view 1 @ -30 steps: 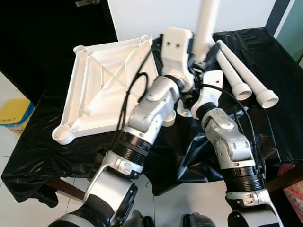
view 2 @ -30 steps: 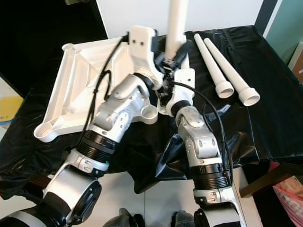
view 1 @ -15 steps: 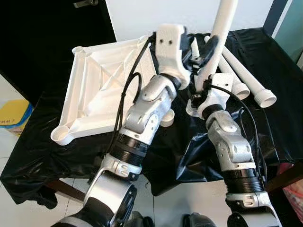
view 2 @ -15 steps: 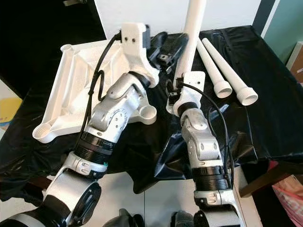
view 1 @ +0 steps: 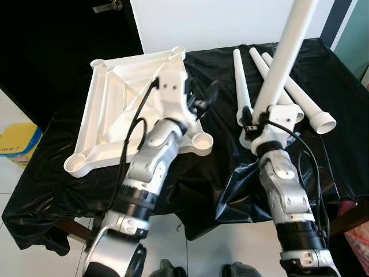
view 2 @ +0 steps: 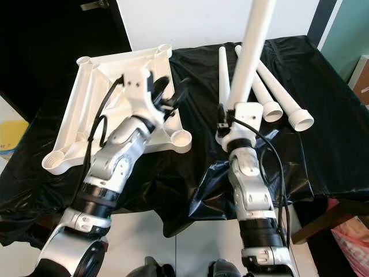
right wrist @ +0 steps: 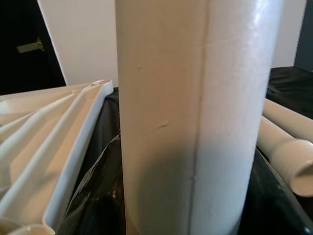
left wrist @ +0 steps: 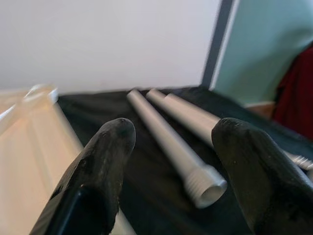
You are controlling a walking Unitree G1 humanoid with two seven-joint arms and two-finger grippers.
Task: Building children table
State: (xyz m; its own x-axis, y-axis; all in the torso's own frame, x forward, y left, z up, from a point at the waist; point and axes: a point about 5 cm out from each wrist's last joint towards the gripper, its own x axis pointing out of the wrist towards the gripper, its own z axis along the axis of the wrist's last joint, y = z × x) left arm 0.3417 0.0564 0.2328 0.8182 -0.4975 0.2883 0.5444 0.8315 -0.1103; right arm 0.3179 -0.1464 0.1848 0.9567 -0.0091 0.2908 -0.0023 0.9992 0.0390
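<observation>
An upside-down white table top (view 1: 124, 107) lies on the black cloth, with round sockets at its corners. My right gripper (right wrist: 191, 208) is shut on a white table leg (view 1: 283, 60), held nearly upright and leaning right, above the cloth to the right of the table top. Three more legs lie on the cloth behind it: one (view 1: 240, 86) to its left and two (view 1: 308, 104) to its right. My left gripper (left wrist: 176, 132) is open and holds nothing; it hovers over the table top's right edge (view 1: 203, 103), near a corner socket (view 1: 203, 142).
The black cloth (view 1: 346, 86) covers a table whose front edge runs just before my arms. A yellow box (view 1: 17, 144) stands on the tiled floor at the left. A pink bag (view 1: 360, 236) sits at the lower right. A white wall and a dark door are behind.
My left arm has dropped back from the upright leg to above the table top, fingers open. My right gripper has carried the leg to the right, and the leg now leans right.
</observation>
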